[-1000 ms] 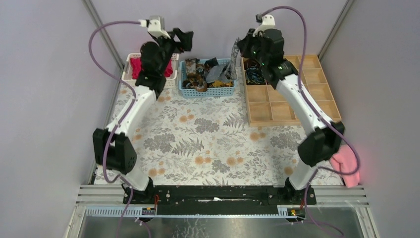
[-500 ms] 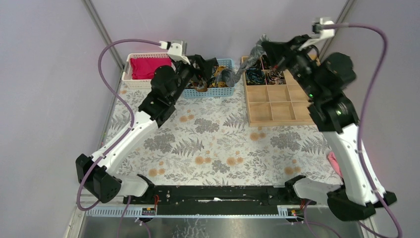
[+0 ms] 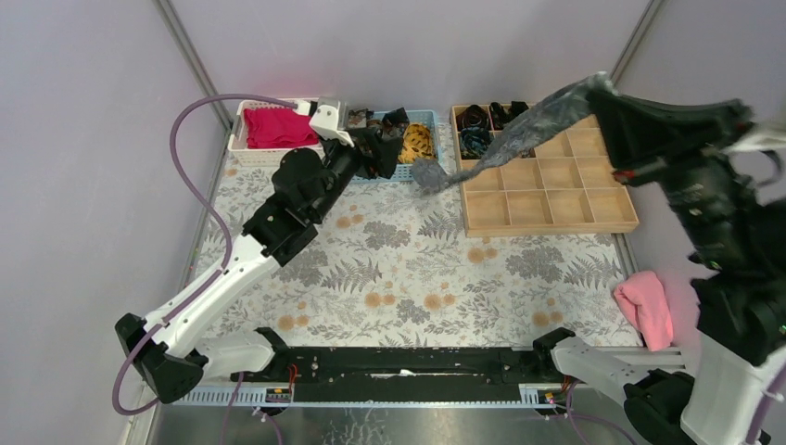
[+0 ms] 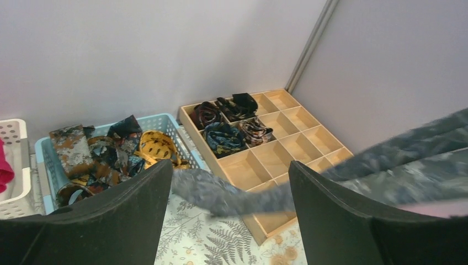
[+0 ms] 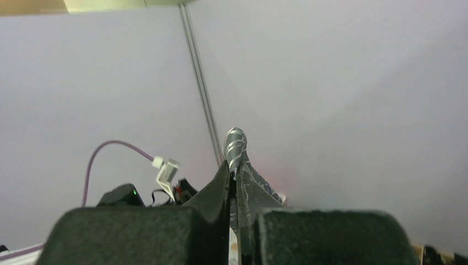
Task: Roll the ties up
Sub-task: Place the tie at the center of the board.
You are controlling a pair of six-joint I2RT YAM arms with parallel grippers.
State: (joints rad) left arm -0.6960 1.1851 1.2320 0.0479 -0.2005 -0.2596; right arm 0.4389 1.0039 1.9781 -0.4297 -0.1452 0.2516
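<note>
Top external: right hand (image 3: 609,96) aloft, clamped on grey tie (image 3: 519,137); left hand (image 3: 383,159) apart, outstretched over the blue basket (image 3: 405,172).

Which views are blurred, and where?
Top external: right arm and grey tie smeared, left arm sharp. Left wrist: the tie streaks, wooden tray and blue basket crisp. Right wrist: right gripper soft, too near the lens.

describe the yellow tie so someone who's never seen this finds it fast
At the far edge of the table, a blue basket sits between a white basket and a wooden compartment tray. The yellow tie lies in the blue basket's end nearest the tray, the only yellow-orange one among dark and brown ties.
</note>
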